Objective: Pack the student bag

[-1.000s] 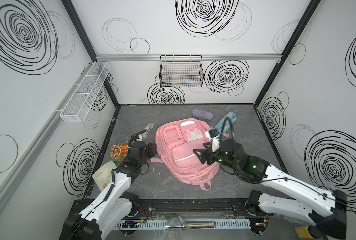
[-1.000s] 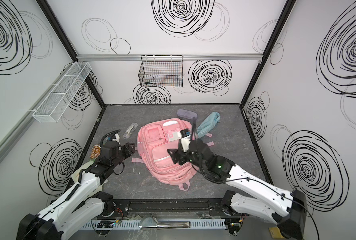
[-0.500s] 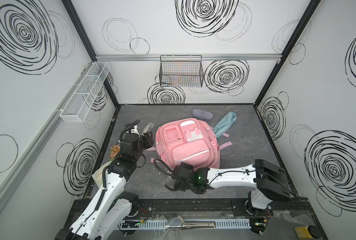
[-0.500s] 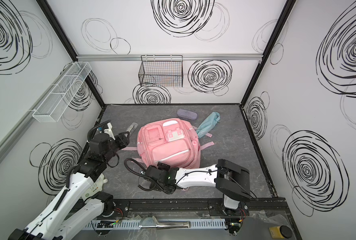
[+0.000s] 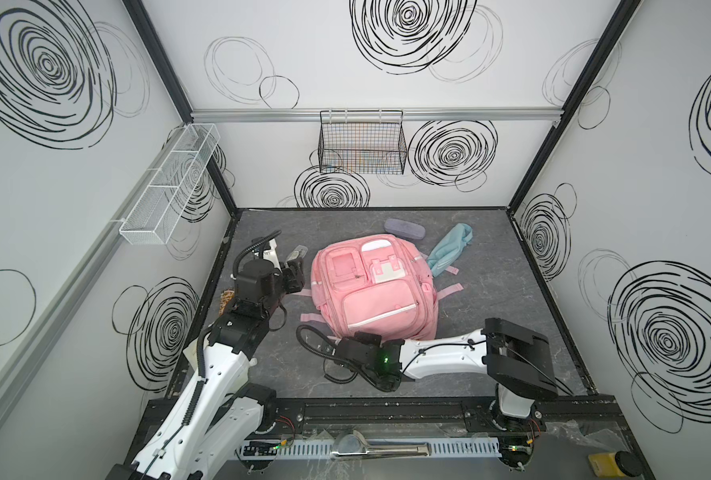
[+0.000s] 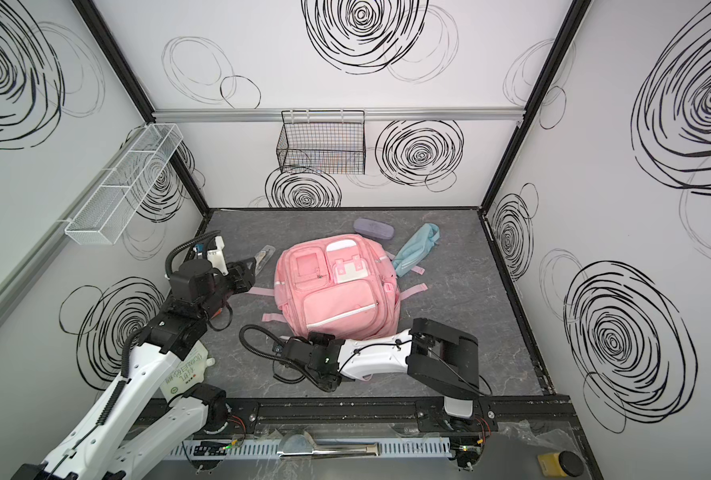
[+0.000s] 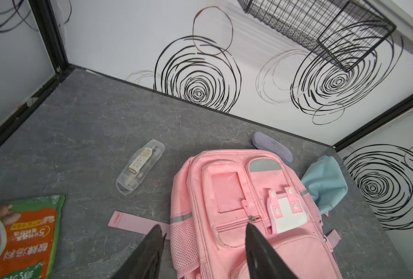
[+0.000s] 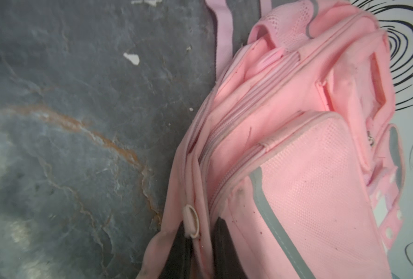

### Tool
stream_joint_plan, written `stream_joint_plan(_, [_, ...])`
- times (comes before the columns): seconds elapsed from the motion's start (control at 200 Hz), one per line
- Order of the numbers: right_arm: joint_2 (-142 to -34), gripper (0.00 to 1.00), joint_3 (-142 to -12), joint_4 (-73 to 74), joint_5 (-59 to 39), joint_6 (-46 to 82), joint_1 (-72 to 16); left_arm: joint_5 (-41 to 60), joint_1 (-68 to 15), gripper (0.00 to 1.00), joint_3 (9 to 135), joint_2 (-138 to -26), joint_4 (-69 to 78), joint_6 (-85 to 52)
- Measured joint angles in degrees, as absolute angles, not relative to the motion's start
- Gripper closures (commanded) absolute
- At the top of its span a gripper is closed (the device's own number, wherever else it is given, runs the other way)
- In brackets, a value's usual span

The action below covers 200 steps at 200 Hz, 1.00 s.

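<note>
The student bag (image 5: 372, 291) lay flat in the middle of the grey table (image 5: 503, 291), at the centre of both top views. Its pockets faced up and its pink straps were spread out on both sides.

The right gripper (image 5: 366, 336) was at the lower edge of the bag, near the bottom centre of the frame. In the right wrist view its two dark fingers (image 8: 179, 253) stood close together at the lower middle of the picture. A fold of pink fabric with a small oval ring passed between them, so this gripper was clamped on the edge of the bag.

The left gripper (image 5: 293, 276) was just beside the left side of the bag. In the left wrist view its jaws were apart at the bottom of the picture, over a pink strap and the mesh side pocket, and nothing was between them.

A clear plastic case (image 7: 140, 166) lay on the table to the upper left of the bag. A purple case (image 5: 403, 228) lay above the bag's upper right corner, and a light-blue pouch (image 5: 449, 247) touched the bag's right side. A snack packet (image 7: 24, 232) lay at the lower left of the left wrist view.
</note>
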State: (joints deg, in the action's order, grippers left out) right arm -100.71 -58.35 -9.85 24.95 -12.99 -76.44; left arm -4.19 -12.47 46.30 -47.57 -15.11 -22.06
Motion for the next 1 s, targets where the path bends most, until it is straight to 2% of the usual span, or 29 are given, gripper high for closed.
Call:
stream_joint_plan(0.15, [-90.67,1.0,-53.34,-6.39,23.64,-17.8,-75.85,-2.59,-12.29,0.41,47.81,-47.9,-14.96,-13.82])
stream_joint_plan(0.29, [-76.93,1.0,-42.83,0.08,20.4,-25.12,-74.98,1.91,-12.25,0.41,47.86,-49.36,-14.87,-3.68])
stream_joint_plan(0.4, [-67.29,1.0,-36.69,1.76,13.82,-29.08,-71.72,6.0,-12.56,0.41,47.48,-50.35,-14.81,5.48])
stream_joint_plan(0.57, [-57.49,1.0,-33.82,2.07,3.73,-32.53,-64.66,12.01,-15.07,0.4,44.23,-50.41,-14.39,22.2])
stream_joint_plan(0.73, [-53.89,1.0,-33.54,2.07,-3.44,-34.13,-59.48,16.75,-18.68,0.33,39.97,-49.06,-15.07,37.45])
stream_joint_plan(1.001, [-53.84,1.0,-34.72,-1.8,-10.04,-37.32,-56.42,12.78,-22.83,0.34,34.37,-47.07,-13.26,52.75])
